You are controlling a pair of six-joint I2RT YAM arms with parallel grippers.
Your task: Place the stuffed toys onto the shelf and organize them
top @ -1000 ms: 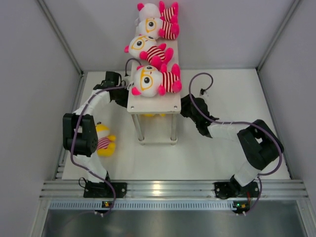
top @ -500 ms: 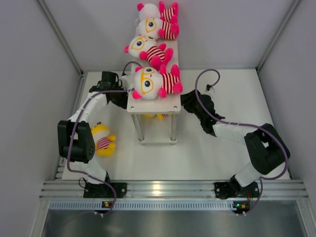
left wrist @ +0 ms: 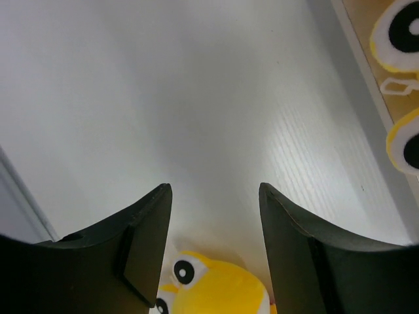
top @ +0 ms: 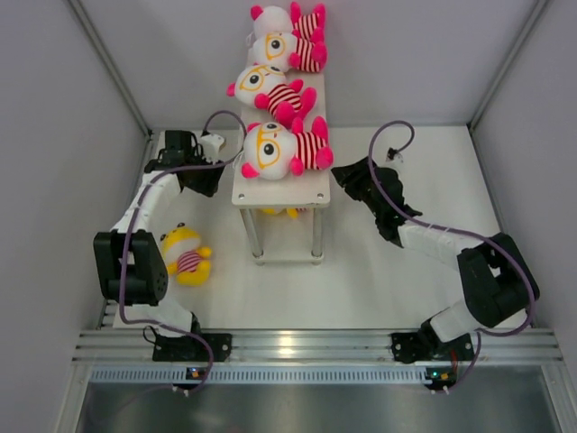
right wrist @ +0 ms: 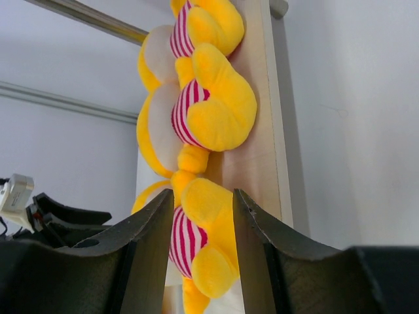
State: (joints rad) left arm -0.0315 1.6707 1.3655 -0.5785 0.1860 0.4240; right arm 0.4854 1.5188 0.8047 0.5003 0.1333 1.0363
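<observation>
Four white-headed stuffed toys (top: pixel 279 149) (top: pixel 270 90) (top: pixel 284 41) lie in a row on the shelf's top board (top: pixel 279 191). Yellow toys (right wrist: pixel 209 98) (right wrist: pixel 196 242) lie in a row on the lower board (right wrist: pixel 262 150); one peeks out from under the top board (top: pixel 281 212). Another yellow toy (top: pixel 185 255) lies on the table to the left and shows low in the left wrist view (left wrist: pixel 216 288). My left gripper (top: pixel 206 180) (left wrist: pixel 215 190) is open and empty, left of the shelf. My right gripper (top: pixel 341 176) (right wrist: pixel 201 196) is open, just right of the shelf, facing the nearest yellow toy.
The table is walled by white panels with metal posts on the left, back and right. An aluminium rail (top: pixel 306 343) runs along the near edge. The shelf's thin metal legs (top: pixel 252 234) stand at mid-table. Two yellow toys' eyes (left wrist: pixel 402 33) show at the shelf edge.
Both arms have drawn back from the shelf: the left gripper moved left and away, the right gripper moved right. The nearest white toy stays on the top board.
</observation>
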